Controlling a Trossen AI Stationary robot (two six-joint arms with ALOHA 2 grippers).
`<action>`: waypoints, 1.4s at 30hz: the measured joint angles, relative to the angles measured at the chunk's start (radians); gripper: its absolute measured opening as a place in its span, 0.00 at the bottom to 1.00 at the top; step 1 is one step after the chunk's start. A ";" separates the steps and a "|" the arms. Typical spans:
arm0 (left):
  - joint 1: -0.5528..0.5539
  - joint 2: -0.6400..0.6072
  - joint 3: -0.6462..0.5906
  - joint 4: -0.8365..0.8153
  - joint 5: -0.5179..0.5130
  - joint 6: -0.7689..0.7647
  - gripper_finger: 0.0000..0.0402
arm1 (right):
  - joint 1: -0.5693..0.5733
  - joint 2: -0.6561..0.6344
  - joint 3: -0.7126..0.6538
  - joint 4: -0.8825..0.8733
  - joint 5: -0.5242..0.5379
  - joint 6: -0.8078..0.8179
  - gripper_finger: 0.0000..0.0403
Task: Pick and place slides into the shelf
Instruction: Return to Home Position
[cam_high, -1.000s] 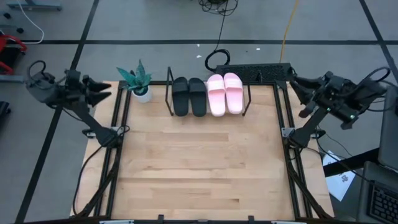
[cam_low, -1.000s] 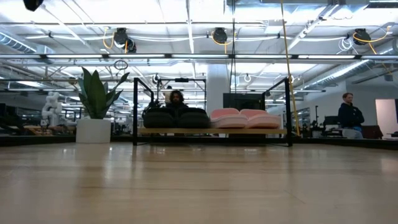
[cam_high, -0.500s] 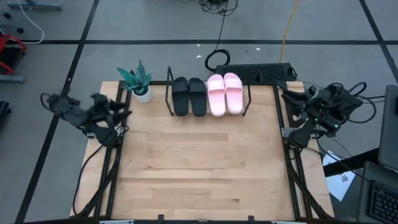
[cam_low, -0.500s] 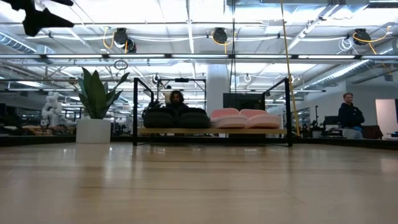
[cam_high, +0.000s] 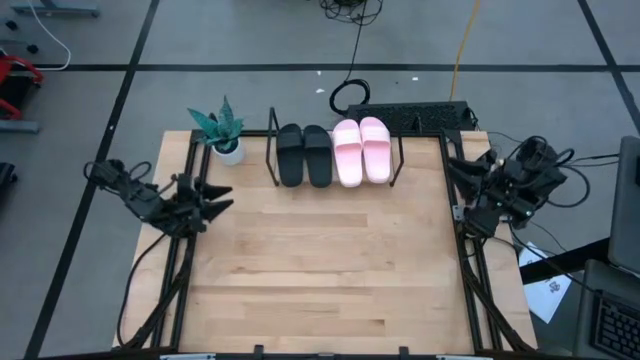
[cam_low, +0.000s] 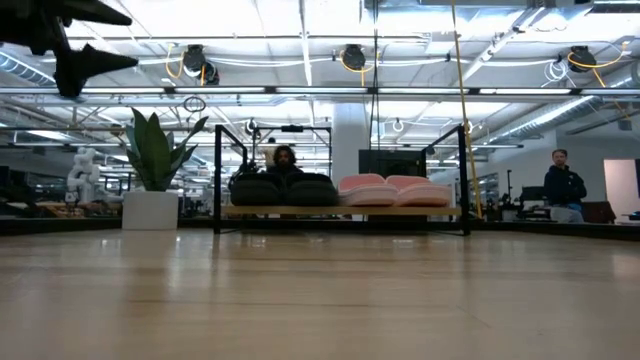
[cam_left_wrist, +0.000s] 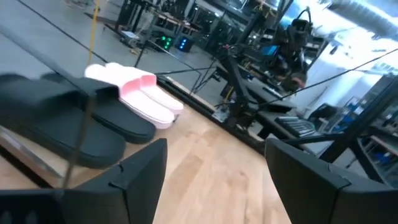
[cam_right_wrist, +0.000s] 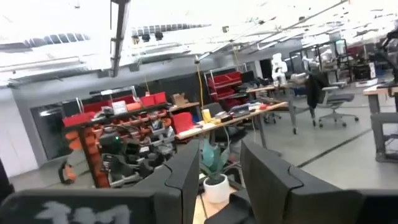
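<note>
At the desk's (cam_high: 320, 270) nine o'clock edge the left jaws, wide apart and empty, have swung inward; at three o'clock the right jaws, parted, empty, have tucked closer.

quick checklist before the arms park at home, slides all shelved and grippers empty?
1. Black pair on the shelf: ok, side by side.
2. Pink pair on the shelf: ok, next to the black pair.
3. Left gripper empty: ok, open, nothing between its fingers.
4. Right gripper empty: ok, open, holding nothing.
5. Arms away from the shelf: ok, each at its own side of the table.
6. Potted plant upright: ok, beside the shelf.
</note>
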 joint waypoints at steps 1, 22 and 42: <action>0.000 0.002 -0.023 0.026 0.006 -0.007 0.68 | 0.000 0.000 -0.012 0.003 0.001 0.015 0.27; 0.320 -0.031 -0.149 0.091 0.121 0.090 0.68 | -0.003 -0.315 -0.189 0.230 0.028 -0.396 0.27; 0.919 0.011 -0.148 0.105 0.688 0.071 0.68 | 0.035 -0.365 -0.433 0.160 0.068 -0.172 0.27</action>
